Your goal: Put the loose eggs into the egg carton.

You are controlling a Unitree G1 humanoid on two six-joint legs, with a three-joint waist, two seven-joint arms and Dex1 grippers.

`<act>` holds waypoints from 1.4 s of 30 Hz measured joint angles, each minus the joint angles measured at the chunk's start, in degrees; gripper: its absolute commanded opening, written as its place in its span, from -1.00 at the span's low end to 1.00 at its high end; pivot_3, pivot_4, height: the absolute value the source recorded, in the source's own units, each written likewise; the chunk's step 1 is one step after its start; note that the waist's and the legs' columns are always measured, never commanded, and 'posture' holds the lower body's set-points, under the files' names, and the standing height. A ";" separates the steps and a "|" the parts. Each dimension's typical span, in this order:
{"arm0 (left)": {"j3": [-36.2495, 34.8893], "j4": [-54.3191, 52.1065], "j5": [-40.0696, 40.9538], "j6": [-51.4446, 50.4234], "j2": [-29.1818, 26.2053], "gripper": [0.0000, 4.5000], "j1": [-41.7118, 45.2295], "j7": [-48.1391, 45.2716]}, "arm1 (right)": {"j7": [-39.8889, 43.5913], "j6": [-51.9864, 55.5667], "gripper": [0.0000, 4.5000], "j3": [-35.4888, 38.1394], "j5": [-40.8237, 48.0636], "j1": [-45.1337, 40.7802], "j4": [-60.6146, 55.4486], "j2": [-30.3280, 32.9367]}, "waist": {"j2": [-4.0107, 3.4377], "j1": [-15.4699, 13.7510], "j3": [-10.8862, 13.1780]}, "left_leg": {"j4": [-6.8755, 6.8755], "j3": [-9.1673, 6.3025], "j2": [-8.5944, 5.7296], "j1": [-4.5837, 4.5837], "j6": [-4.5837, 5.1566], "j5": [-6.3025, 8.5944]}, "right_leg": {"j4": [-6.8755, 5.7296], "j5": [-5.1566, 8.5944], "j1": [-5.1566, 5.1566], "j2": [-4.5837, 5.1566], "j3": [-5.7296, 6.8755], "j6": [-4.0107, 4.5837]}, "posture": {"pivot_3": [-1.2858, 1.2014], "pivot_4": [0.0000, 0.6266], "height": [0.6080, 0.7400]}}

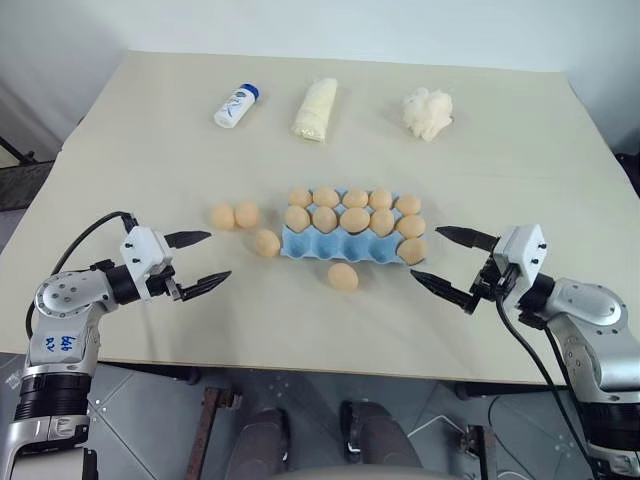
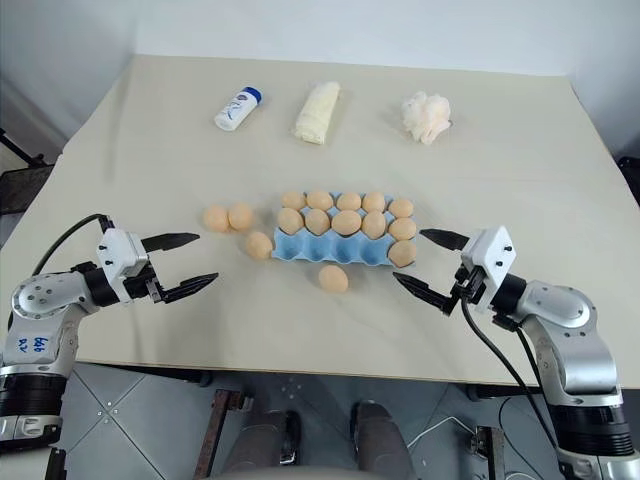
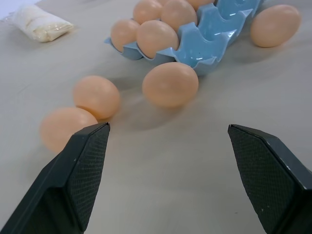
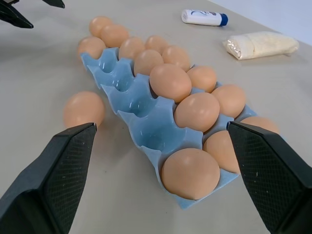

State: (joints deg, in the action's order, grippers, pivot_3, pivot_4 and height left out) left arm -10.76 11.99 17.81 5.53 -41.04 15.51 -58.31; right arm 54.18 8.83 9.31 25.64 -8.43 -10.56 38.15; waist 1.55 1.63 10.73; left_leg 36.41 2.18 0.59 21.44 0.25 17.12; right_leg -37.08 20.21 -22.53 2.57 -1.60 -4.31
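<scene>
The light-blue egg carton (image 1: 330, 250) lies mid-table, its two far rows filled with tan eggs and one egg in the right end of the near row; the other near cups are bare. Several loose eggs lie on the table: two side by side (image 1: 222, 216) (image 1: 246, 214) left of the carton, one (image 1: 266, 243) at its left end, and one (image 1: 343, 277) in front of it. My left gripper (image 1: 218, 256) hovers open left of these eggs, holding nothing. My right gripper (image 1: 425, 252) hovers open just right of the carton's right end, also holding nothing.
At the far side of the table lie a white bottle with a blue cap (image 1: 236, 105), a pale yellow packet (image 1: 316, 109) and a white fluffy wad (image 1: 427, 112). The table's near edge runs just below both grippers.
</scene>
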 measured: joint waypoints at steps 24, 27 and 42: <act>4.28 -4.67 3.28 -0.43 0.17 0.83 -1.84 -12.69 | 2.84 3.64 1.00 -19.71 -8.55 -6.63 -2.25 -5.46 | -0.01 0.50 0.01 | 0.68 0.00 0.01 -0.10 -0.01 -0.07 | -0.52 -0.02 0.09 0.02 -0.04 0.11 | 0.03 -0.52 1.00; 4.31 -4.87 3.28 -0.45 0.10 0.83 -2.65 -12.63 | 1.29 2.92 1.00 -23.18 -12.20 -10.08 1.89 -8.73 | -0.01 0.45 0.01 | 0.61 -0.01 0.01 -0.08 -0.03 -0.06 | -0.54 -0.03 0.01 0.02 -0.02 0.12 | 0.03 -0.52 1.00; 3.84 -7.14 3.28 -0.97 -0.21 0.83 -5.39 -10.04 | -0.36 -1.32 1.00 -25.35 -16.78 -14.48 11.85 -14.56 | -0.02 0.48 0.01 | 0.64 -0.03 0.01 0.01 -0.01 0.02 | -0.55 -0.03 -0.05 0.02 0.09 0.11 | 0.03 -0.52 1.00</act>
State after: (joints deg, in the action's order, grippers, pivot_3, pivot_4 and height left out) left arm -6.91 4.84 21.10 4.56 -41.26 10.12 -68.34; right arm 53.82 7.51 -16.03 8.86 -22.91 1.29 23.60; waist 1.53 2.11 10.74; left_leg 37.05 2.15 0.60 21.45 0.24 17.14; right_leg -37.62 20.18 -22.57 2.59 -1.51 -4.20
